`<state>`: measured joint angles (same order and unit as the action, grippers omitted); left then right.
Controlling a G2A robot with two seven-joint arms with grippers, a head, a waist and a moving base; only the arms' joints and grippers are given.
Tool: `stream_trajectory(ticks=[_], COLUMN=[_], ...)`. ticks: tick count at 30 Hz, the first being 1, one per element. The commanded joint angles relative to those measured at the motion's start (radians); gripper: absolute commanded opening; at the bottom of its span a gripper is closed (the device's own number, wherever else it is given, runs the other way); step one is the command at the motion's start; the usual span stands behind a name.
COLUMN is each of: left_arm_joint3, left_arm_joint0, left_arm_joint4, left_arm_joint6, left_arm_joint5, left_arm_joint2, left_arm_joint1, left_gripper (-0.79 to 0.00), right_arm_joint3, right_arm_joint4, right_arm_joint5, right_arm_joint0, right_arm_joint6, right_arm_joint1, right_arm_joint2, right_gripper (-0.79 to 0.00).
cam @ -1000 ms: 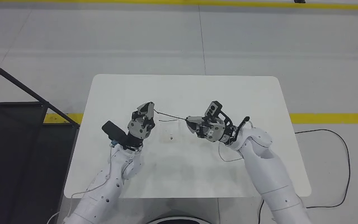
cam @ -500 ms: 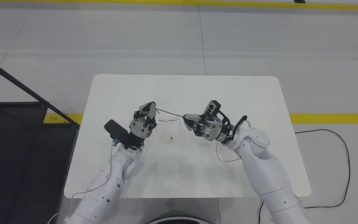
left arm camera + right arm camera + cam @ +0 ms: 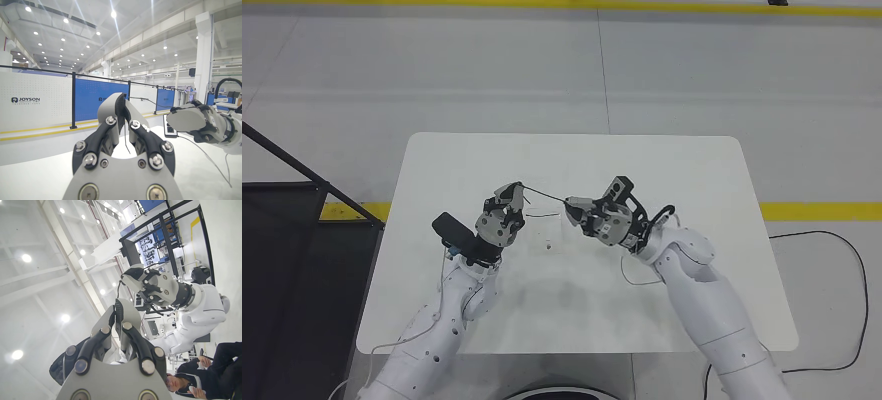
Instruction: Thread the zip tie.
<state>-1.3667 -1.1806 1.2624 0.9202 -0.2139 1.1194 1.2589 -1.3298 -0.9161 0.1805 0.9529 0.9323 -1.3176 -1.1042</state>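
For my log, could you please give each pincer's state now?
Left pincer: closed on the zip tie.
Right pincer: closed on the same zip tie.

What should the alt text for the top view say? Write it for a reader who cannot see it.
Over a white table, the left gripper and the right gripper each pinch one end of a thin black zip tie, which runs nearly straight between them. Both arms extend from the table's near edge.
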Motion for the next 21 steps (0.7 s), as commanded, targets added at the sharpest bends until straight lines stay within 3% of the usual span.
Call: stream_trajectory(ticks=[1,21], left_arm_joint3=[0.0,0.0], left_arm_joint0=[0.0,0.0], left_arm_joint4=[0.0,0.0], left_arm_joint6=[0.0,0.0], left_arm_joint5=[0.0,0.0], left_arm_joint2=[0.0,0.0], left_arm_joint1=[0.0,0.0], left_gripper=[-0.785,-0.785], right_arm_joint3=[0.001,0.008], right_arm_joint4=[-0.003,0.005], right_arm_joint5=[-0.005,0.003], right_arm_joint0=[0.001,-0.002], right_arm_joint6=[0.004,0.013], right_arm_joint1=[0.0,-0.002], right_arm_joint2=[-0.002,0.006], right_gripper=[-0.785,-0.785])
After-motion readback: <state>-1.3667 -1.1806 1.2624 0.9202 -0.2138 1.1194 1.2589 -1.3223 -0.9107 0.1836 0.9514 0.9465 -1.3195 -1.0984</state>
